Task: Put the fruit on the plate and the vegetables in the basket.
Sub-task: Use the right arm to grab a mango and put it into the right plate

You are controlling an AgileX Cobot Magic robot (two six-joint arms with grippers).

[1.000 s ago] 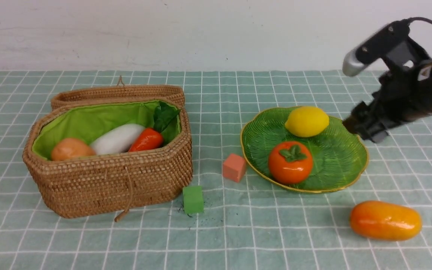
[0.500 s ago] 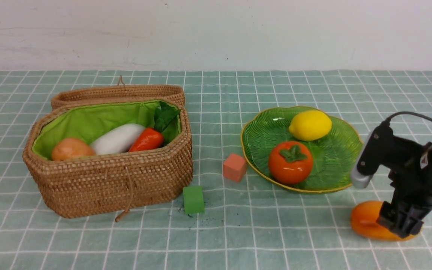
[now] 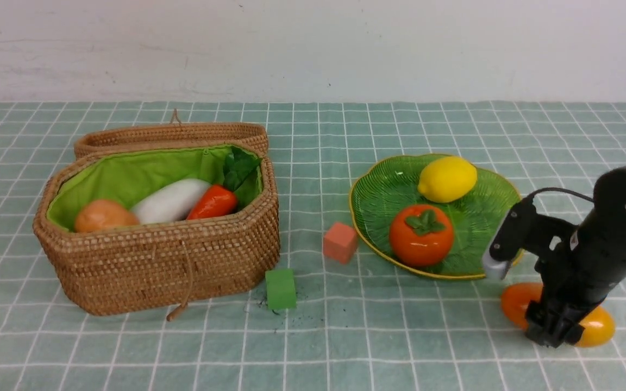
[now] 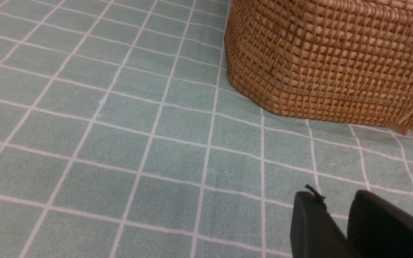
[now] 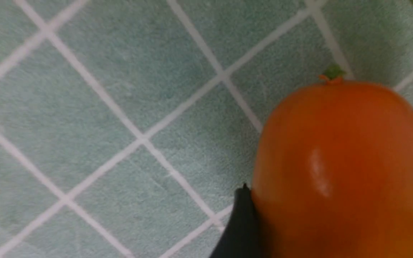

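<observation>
The orange-yellow mango (image 3: 515,304) lies on the cloth in front of the green plate (image 3: 487,228). My right gripper (image 3: 555,328) straddles its middle and is open around it. In the right wrist view a black fingertip (image 5: 240,222) presses the mango's (image 5: 342,172) side. The lemon (image 3: 448,178) and persimmon (image 3: 420,234) sit on the plate. The wicker basket (image 3: 161,266) holds the potato (image 3: 104,215), the white vegetable (image 3: 170,201) and the carrot (image 3: 213,202). No eggplant shows. My left gripper (image 4: 337,200) is part open and empty, low over the cloth near the basket (image 4: 328,61).
The basket's lid (image 3: 171,136) lies open behind it. A salmon cube (image 3: 339,242) sits just left of the plate, and a green cube (image 3: 280,289) sits by the basket's front right corner. A white wall bounds the far side.
My right arm swung down from above the plate's right edge to the mango and straddled it. The mango turned slightly. The lemon rocked a little on the plate.
</observation>
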